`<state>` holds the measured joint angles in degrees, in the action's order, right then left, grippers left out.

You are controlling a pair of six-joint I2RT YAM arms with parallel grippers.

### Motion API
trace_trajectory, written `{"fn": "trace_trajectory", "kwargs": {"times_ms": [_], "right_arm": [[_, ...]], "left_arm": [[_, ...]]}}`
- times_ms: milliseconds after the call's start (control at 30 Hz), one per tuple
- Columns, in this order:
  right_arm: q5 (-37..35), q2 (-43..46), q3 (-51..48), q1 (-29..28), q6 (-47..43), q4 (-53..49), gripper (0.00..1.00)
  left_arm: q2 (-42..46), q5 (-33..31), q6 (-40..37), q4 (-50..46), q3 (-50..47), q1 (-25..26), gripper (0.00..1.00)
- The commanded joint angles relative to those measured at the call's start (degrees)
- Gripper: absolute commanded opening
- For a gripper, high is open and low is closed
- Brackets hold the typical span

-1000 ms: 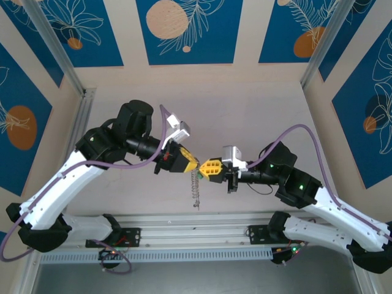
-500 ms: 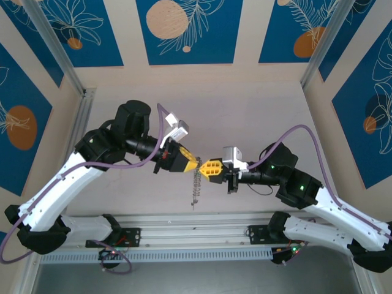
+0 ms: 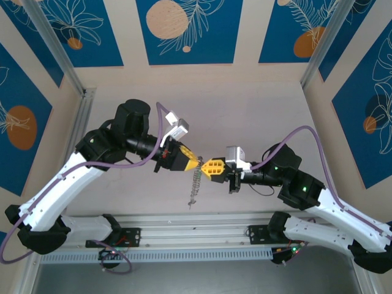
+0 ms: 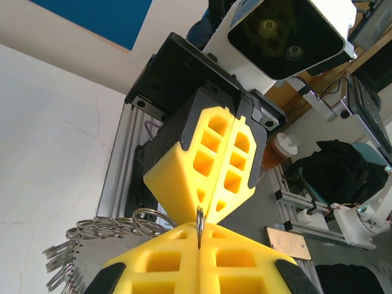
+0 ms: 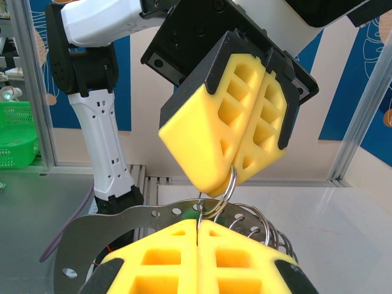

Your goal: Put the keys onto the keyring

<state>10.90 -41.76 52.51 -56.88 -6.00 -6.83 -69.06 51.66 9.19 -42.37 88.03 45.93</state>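
1. Since a second ago, the left gripper (image 3: 196,164) and the right gripper (image 3: 206,166) have edged slightly rightward, and the keyring's (image 3: 194,188) dangling tail has swung left.
2. From the top, its silvery rings hang below the meeting tips; the wrist views reveal one ring bridging both.
3. Both sets of fingers are fully closed, tip to tip, each nipping that ring.

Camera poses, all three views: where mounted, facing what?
Top external: above and behind, looking down at the table; both arms, left gripper and right gripper tip to tip.
Left wrist: looks past its own fingers at the right gripper.
Right wrist: past its own fingers at the left gripper.
Wrist views share the keyring both pinch.
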Motion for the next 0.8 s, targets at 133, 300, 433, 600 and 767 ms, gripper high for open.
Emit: {"fn": "trace_trajectory", "kwargs": {"times_ms": [133,300,433,600,767], "right_arm": [[1.73,1.62,-0.83,-0.86,-0.52,-4.07,0.0],[0.75,2.16,-0.74,-0.86,-0.89,-4.5,0.0],[-0.08,1.95,0.4,-0.72,-0.08,-5.32,0.0],[0.18,0.94,2.62,-0.1,1.02,-7.1,0.0],[-0.16,-1.14,6.16,0.89,2.83,-10.78,0.0]], "left_arm": [[1.75,0.69,0.42,5.18,0.48,-1.87,0.0],[1.82,-0.24,-0.99,3.9,0.58,-1.86,0.0],[2.08,-0.98,-2.72,2.58,-0.12,-1.88,0.0],[2.39,-3.34,-5.26,1.02,-1.23,-1.87,0.0],[3.07,-6.94,-8.01,-0.81,-1.95,-1.88,0.0]]}}
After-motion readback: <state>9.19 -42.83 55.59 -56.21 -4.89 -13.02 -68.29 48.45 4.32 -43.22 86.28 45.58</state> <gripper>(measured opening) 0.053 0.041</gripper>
